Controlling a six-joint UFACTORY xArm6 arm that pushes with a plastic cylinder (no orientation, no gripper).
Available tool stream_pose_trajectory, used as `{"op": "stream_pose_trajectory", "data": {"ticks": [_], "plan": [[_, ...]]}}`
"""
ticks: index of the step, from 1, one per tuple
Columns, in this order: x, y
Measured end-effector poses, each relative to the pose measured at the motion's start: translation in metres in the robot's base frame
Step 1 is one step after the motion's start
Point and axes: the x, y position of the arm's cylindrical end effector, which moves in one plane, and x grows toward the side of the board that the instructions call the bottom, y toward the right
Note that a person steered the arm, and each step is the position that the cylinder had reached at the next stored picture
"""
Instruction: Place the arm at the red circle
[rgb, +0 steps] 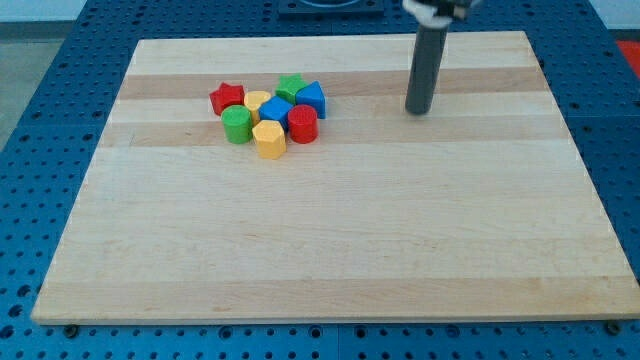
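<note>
My tip (418, 111) rests bare on the pale wooden board (330, 240), holding nothing, well apart from the blocks. The red circle, a short red cylinder block (303, 124), stands at the cluster's right edge, below the blue triangular block (312, 98). It lies toward the view's left and slightly lower, so I judge a leftward slide

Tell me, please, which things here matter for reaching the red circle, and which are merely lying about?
For the job:
- my tip, right of the cluster, apart from it
- red circle

Lying about:
- red star
- green star
- blue triangle
- blue block
- green cylinder
- yellow hexagon
- pale yellow block
</note>
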Motion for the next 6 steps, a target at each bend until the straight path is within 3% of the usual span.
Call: {"op": "stream_pose_trajectory", "data": {"ticks": [1,3,6], "plan": [[0.048,-0.030],[0.051,-0.094],[0.051,-0.127]]}}
